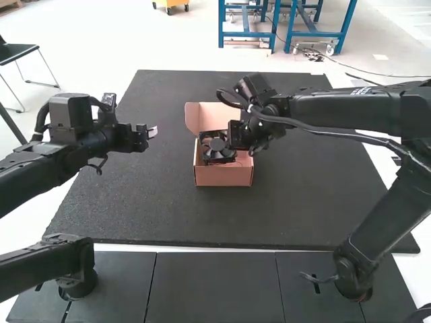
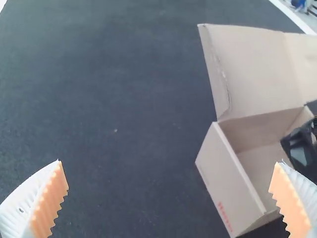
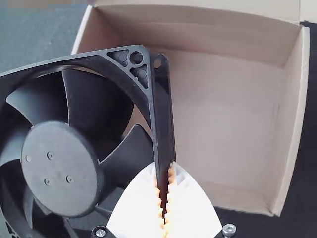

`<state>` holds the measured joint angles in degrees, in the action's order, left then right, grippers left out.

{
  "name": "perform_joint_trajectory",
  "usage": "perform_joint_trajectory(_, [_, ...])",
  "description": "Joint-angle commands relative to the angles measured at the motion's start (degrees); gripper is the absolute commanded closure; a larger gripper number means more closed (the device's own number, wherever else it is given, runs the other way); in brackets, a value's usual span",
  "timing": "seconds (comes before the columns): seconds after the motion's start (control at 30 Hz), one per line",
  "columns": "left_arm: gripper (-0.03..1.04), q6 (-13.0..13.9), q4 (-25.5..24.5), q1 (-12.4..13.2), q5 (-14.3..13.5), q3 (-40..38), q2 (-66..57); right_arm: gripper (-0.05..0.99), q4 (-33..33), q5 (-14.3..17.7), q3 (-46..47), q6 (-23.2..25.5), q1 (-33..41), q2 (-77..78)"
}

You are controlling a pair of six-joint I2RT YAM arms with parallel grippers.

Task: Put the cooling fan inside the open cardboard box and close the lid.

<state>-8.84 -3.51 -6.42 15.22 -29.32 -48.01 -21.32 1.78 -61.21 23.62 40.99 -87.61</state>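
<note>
The open cardboard box [image 1: 223, 172] stands mid-mat with its lid [image 1: 204, 117] raised at the back. The black cooling fan [image 1: 217, 149] hangs tilted over the box's opening, partly inside it. My right gripper [image 1: 244, 139] is shut on the fan's frame edge; in the right wrist view the pinched frame of the fan [image 3: 74, 144] sits between the white fingers [image 3: 141, 208], above the box's bare floor [image 3: 228, 119]. My left gripper [image 1: 151, 130] hovers open to the left of the box, apart from it. Its own view shows the left gripper [image 2: 168, 166] spread wide, the box [image 2: 233, 168] and lid [image 2: 252, 69] ahead.
A black mat [image 1: 135, 195] covers the table, with bare room around the box on every side. The right arm [image 1: 350, 108] stretches across the mat's right half.
</note>
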Motion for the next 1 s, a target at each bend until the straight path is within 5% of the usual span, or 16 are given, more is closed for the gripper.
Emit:
perform_joint_trajectory(0.0, [0.05, 2.78, -1.15, -0.88, 2.88, -0.65, 2.04, 0.96, 0.58, -0.38, -3.13, -1.03, -3.11, -0.63])
perform_joint_trajectory(0.4, [0.05, 4.36, -5.54, -4.48, 3.85, -0.3, 5.47, 0.96, 0.76, -1.08, -6.99, -0.59, -5.31, -5.37])
perform_joint_trajectory(0.97, [0.05, 4.36, -4.93, -4.22, 3.85, -0.3, 6.44, 0.96, 0.58, -2.22, -8.57, 0.29, -5.05, -9.95])
